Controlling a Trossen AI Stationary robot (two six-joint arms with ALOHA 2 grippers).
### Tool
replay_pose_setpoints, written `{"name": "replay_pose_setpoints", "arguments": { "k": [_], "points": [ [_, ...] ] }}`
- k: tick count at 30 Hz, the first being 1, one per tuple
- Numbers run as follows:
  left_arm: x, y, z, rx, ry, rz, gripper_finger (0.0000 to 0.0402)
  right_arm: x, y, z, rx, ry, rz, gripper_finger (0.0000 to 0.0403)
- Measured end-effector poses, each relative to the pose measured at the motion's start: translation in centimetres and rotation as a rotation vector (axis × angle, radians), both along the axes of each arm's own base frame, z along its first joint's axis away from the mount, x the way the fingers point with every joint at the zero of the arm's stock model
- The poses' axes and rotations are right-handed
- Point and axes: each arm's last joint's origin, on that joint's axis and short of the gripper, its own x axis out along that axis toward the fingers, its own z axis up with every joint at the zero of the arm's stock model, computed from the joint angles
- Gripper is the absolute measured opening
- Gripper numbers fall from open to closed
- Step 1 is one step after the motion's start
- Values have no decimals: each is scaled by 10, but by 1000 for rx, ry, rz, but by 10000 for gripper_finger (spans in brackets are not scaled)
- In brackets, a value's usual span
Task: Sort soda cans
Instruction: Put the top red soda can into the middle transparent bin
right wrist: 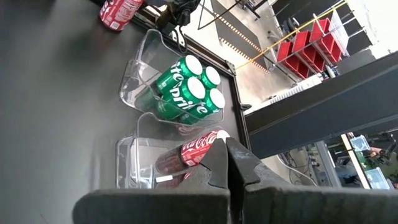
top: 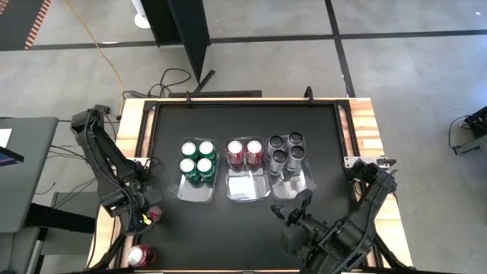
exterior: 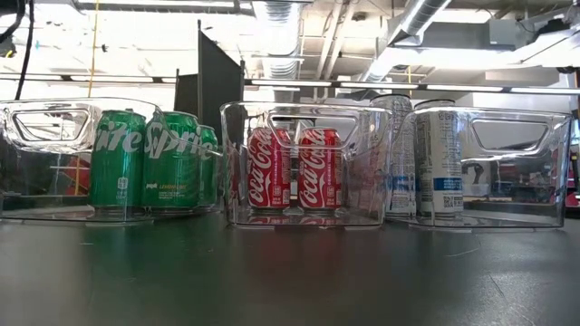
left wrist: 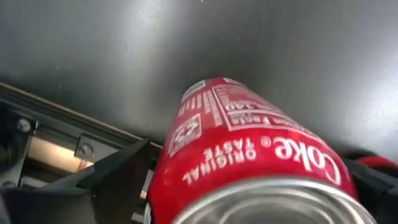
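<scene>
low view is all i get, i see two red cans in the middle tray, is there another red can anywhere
observer: Yes, a third red can is at the table's edge on the left arm's side, not in a tray.
operator: is an arm on it
observer: The left claw is open with that can between its fingers. I cannot tell whether they touch it.
operator: and the right arm
observer: The right claw is shut and holds nothing. It is near the front end of the right tray.
</scene>
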Motion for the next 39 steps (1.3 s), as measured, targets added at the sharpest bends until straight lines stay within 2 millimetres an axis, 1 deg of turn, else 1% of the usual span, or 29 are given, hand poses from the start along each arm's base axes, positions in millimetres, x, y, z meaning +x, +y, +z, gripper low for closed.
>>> {"name": "replay_pose_setpoints", "arguments": {
  "k": [2,4,8,9,16,21,24,28,34,37,39],
  "points": [
    [0,0,-3,3,-8,-7,368,0,0,0,0,0,-1,5],
    [1,0,-3,10,-29,-23,354,0,0,0,0,0,-1,5],
    [1,0,-3,18,-47,-48,301,0,0,0,-1,0,-1,5],
    [1,0,-3,18,-49,-52,294,0,0,0,0,0,-1,5],
    [2,-2,-2,6,-58,-64,294,0,0,0,-1,0,-1,5],
    [4,-6,12,-22,-66,-76,294,0,0,0,-2,1,-1,5],
    [7,-7,27,-28,-74,-81,294,0,0,0,-2,1,-1,5],
    [14,-5,55,-26,-121,-86,294,0,0,0,-3,1,0,5],
    [34,3,107,3,-329,-85,294,0,0,0,-6,3,1,5],
    [49,14,130,57,-456,-75,294,0,0,0,-8,4,2,5],
    [62,23,142,103,-530,-73,294,1,-1,0,-10,6,1,5]
  ]
}}
